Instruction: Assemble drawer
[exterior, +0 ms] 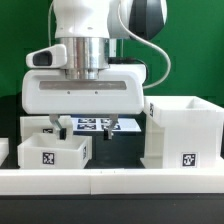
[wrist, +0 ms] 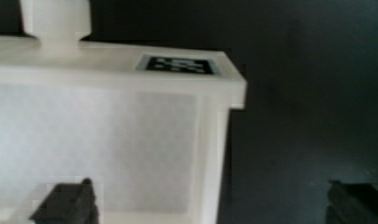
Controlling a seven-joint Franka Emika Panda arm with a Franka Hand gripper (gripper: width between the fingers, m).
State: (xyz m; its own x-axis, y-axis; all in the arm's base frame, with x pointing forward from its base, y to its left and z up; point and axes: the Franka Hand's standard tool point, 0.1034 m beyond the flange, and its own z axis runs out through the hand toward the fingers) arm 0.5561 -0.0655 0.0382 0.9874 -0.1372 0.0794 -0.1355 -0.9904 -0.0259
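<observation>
- The tray (exterior: pixel 52 152) sat at 8 o'clock in the exterior view, empty as far as could be seen. A second tray (exterior: pixel 36 128) lay just behind it, its inside hidden.
- The gripper (exterior: pixel 82 124) hung near the centre over the right side wall of a tray, jaws spread wide and holding nothing.
- The casing (exterior: pixel 180 128) stood at 4 o'clock, well apart from both trays, with nothing seen inside it.
- By my judgement the assembly had barely begun: neither tray was in the casing, and both were yet to be slid in.
</observation>
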